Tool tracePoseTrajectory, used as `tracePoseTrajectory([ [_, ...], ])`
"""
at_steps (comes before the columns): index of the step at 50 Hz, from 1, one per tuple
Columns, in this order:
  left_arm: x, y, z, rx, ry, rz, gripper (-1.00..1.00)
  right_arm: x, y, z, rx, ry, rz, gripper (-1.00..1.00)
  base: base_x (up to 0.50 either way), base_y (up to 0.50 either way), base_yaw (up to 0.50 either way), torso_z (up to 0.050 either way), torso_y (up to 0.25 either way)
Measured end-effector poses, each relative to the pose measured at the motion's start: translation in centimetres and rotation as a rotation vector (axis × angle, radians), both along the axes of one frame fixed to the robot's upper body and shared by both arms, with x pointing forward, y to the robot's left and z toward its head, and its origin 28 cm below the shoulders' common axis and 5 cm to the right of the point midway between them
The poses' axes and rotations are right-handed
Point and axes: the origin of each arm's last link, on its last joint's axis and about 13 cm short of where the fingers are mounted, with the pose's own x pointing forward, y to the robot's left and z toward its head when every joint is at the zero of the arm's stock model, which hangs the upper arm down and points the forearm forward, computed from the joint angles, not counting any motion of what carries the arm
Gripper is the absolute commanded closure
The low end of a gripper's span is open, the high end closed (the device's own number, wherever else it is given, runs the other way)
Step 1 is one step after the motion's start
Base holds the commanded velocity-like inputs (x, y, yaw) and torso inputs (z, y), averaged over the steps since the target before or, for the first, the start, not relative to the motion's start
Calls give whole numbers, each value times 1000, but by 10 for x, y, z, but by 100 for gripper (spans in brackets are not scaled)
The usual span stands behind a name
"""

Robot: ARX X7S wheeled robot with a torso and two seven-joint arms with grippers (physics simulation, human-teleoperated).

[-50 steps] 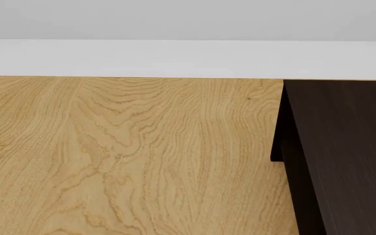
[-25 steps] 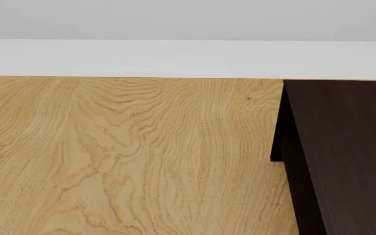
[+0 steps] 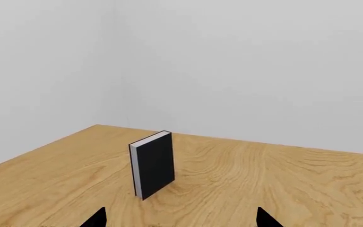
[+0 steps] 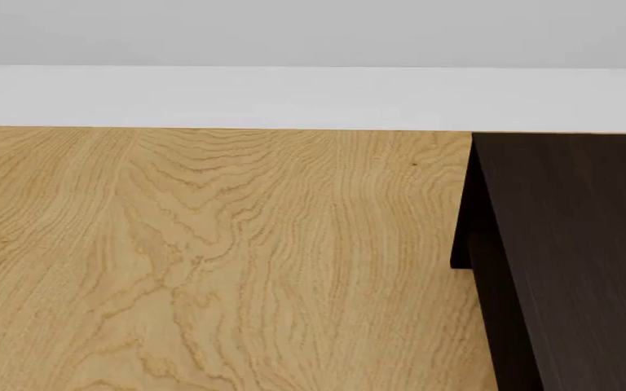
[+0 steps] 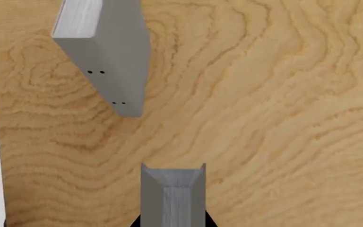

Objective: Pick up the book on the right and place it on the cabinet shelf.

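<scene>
Nothing has moved in the head view over the last second: the wooden table (image 4: 237, 269) and the dark cabinet (image 4: 563, 244) at its right stand exactly as before, with the cabinet's flat top board running away from me toward the pale wall.

Right gripper (image 5: 172, 223): only two dark slivers of my fingers (image 5: 137, 223) show at the picture's edge. They sit tight against both covers of the book (image 5: 172, 196), so I record these jaws as closed on it. The book is light grey. It points away from the camera with its white page edges facing the lens, over the table's wood grain. I cannot tell whether its far end touches the table.

A second grey book (image 5: 109, 56) is beyond it, apart from the held one. It has the same plain cover, with white pages showing at one end and small dark marks on its face.

Left gripper (image 3: 181, 222): two dark fingertips (image 3: 96, 220) show, spread well apart with nothing between them, so the jaws are open. Ahead of them a black book (image 3: 152, 164) stands upright on the table, near a corner of the room, untouched.
</scene>
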Motion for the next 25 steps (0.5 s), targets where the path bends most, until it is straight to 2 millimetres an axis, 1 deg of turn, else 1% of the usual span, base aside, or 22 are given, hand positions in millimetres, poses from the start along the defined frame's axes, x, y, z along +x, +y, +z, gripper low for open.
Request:
tracePoseTrajectory([
  [8, 0, 0, -1, 1, 1, 1, -100, -3, -2, 3, 43, -49, -57, 100, 0, 0, 0, 0, 0],
  [14, 0, 1, -2, 3, 3, 3, -100, -5, -6, 9, 75, -111, -110, 100, 0, 0, 0, 0, 2],
  [25, 0, 0, 0, 6, 2, 2, -100, -6, -10, 27, 157, -266, -212, 100, 0, 0, 0, 0, 0],
])
